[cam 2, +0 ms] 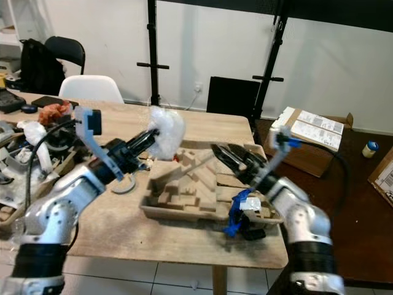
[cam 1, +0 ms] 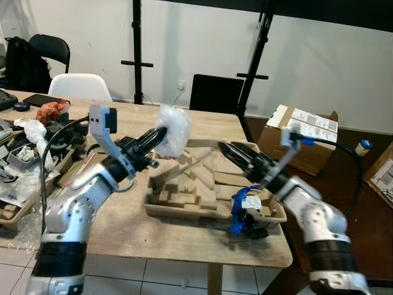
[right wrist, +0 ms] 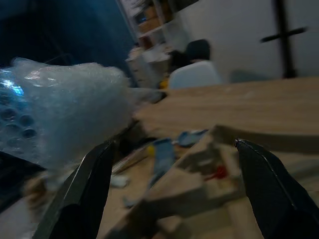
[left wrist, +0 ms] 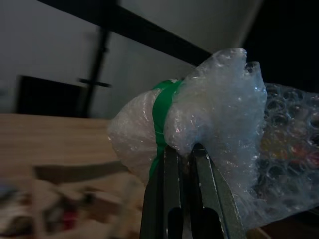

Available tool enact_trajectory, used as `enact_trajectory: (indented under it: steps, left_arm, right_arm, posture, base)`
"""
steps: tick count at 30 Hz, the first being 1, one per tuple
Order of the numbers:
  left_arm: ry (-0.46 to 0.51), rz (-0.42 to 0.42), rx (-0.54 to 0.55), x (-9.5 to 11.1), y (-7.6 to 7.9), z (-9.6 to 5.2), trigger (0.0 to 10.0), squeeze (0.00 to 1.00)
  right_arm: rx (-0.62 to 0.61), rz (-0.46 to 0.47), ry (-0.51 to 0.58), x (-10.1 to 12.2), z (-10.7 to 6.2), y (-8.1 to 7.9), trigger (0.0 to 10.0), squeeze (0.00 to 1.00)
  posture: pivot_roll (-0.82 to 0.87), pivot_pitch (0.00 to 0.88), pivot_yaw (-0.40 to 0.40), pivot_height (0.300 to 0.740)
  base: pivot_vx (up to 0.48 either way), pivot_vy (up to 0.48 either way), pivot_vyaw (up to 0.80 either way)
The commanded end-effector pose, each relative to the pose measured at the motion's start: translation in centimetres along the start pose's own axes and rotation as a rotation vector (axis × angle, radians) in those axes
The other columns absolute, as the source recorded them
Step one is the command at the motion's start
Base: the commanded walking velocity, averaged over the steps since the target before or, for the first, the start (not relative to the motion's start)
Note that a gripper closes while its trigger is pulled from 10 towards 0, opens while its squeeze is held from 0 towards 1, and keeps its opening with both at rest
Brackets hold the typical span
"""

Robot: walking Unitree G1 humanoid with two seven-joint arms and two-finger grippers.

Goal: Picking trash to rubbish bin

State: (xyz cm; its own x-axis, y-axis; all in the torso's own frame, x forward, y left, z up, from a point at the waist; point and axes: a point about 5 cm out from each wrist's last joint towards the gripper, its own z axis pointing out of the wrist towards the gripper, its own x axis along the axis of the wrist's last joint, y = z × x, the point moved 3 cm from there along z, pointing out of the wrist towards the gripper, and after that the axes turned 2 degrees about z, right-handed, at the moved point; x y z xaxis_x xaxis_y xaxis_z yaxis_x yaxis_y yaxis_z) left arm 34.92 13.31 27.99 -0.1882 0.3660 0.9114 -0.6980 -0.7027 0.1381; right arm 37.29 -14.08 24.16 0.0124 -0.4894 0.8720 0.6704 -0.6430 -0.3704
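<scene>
A wad of clear bubble wrap [cam 1: 172,130] bound with a green band [left wrist: 162,119] hangs in the air above the wooden table [cam 1: 123,227]. My left gripper [cam 1: 161,136] is shut on it, the two black fingers [left wrist: 172,199] pinching its left side. My right gripper [cam 1: 228,151] stands open over the moulded cardboard tray [cam 1: 184,200], a short way right of the wad, with nothing between its fingers [right wrist: 271,189]. In the right wrist view the bubble wrap [right wrist: 70,112] lies ahead, near one finger.
A blue-and-white scrap with a black piece [cam 1: 245,212] lies at the tray's right end. Cluttered items and cables [cam 1: 31,147] crowd the table's left. A white chair [cam 1: 80,86], a black panel [cam 1: 215,92] and cardboard boxes [cam 1: 304,138] stand beyond.
</scene>
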Motion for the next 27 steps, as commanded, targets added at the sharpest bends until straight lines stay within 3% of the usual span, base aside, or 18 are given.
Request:
enact_trajectory:
  steps: [1,6,16,23,27]
  left_arm:
    - [-0.014,0.035,0.014,-0.3,-0.2,0.1,10.0,0.03]
    - [-0.031,0.061,0.049,-0.8,-0.5,0.1,10.0,0.0]
    - [-0.025,0.132,0.105,-1.0,-1.3,0.3,10.0,0.0]
    - [-0.08,0.193,0.168,-1.6,-2.5,0.4,10.0,0.0]
    - [-0.115,0.226,0.151,-1.8,-2.7,0.6,10.0,0.0]
  right_arm:
    - [-0.048,-0.035,0.001,-0.1,-0.1,0.5,10.0,0.0]
    - [-0.079,-0.044,0.013,-0.3,0.4,0.6,10.0,0.0]
    - [-0.233,-0.08,0.055,-0.2,0.3,2.4,10.0,0.0]
    - [-0.289,-0.093,0.059,-0.8,0.3,3.0,10.0,0.0]
    - [-0.305,-0.09,0.065,-1.3,0.4,3.0,10.0,0.0]
  posture:
    - [0.09,0.061,-0.061,0.74]
    - [0.09,0.061,-0.065,0.74]
    - [0.09,0.046,-0.07,0.74]
    - [0.1,0.015,-0.058,0.74]
    - [0.11,0.005,-0.041,0.74]
  base:
    - [0.0,0.0,0.0]
    - [0.0,0.0,0.0]
    - [0.0,0.0,0.0]
    - [0.0,0.0,0.0]
    - [0.0,0.0,0.0]
